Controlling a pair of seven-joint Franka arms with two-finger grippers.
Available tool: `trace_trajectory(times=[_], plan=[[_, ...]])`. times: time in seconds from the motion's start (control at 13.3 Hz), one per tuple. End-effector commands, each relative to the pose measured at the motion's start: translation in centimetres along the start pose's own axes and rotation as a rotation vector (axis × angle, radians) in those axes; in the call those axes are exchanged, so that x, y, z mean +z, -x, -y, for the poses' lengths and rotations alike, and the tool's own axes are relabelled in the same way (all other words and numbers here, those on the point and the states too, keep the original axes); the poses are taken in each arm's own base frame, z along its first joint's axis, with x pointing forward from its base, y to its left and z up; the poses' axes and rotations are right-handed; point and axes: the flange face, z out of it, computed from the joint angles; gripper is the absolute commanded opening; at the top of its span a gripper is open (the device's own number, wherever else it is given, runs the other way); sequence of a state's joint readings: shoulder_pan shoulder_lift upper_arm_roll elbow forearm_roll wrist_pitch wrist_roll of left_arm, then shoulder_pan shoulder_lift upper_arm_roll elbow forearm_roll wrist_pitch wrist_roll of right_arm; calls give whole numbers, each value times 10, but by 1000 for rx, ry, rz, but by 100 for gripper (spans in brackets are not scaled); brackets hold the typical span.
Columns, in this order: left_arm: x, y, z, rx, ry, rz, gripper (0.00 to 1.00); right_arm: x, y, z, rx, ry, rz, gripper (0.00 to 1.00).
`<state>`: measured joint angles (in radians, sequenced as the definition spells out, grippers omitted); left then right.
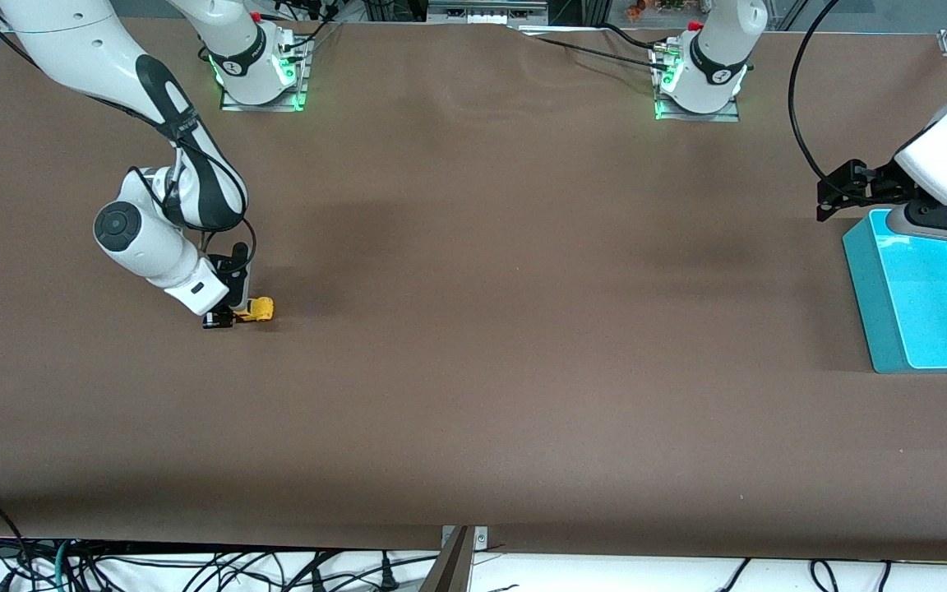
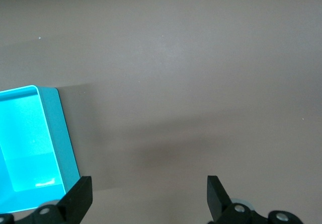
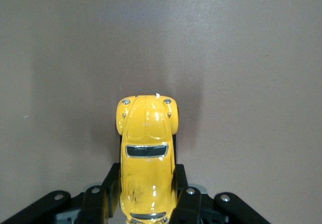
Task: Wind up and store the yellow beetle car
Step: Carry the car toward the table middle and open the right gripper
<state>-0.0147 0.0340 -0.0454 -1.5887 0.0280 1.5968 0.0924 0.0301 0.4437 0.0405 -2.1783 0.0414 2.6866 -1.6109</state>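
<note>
The yellow beetle car (image 1: 257,309) sits on the brown table toward the right arm's end. My right gripper (image 1: 231,316) is down at the table, shut on the car's rear half. In the right wrist view the car (image 3: 146,153) lies between the two black fingers (image 3: 108,194), which press its sides; its rounded nose points away from the gripper. My left gripper (image 1: 835,193) is open and empty, held in the air beside the teal bin (image 1: 893,312). The left wrist view shows its fingertips (image 2: 75,196) wide apart over bare table.
The teal bin stands at the left arm's end of the table, its rim also showing in the left wrist view (image 2: 60,128). Cables hang along the table's front edge (image 1: 473,543).
</note>
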Motion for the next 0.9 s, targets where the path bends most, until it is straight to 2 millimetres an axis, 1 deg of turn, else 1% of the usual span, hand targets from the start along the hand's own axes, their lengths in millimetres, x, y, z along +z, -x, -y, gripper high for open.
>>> trace_trajectory(times=[0.0, 0.08, 0.38, 0.53, 0.68, 0.83], plan=[[-7, -3, 1, -6, 6, 3, 100, 11, 21, 5, -40, -10, -6, 22], [-6, -3, 1, -6, 6, 4, 100, 12, 32, 6, -38, -12, -8, 22], [-6, -3, 2, -7, 6, 4, 100, 17, 59, 10, -54, -18, -19, 22], [-6, -3, 2, -7, 6, 4, 100, 17, 81, 12, -63, -17, -18, 22], [-6, -3, 2, -7, 6, 3, 100, 22, 103, 17, -76, -24, -19, 22], [-6, -3, 1, -6, 4, 3, 100, 23, 119, 21, -80, -25, -18, 22]])
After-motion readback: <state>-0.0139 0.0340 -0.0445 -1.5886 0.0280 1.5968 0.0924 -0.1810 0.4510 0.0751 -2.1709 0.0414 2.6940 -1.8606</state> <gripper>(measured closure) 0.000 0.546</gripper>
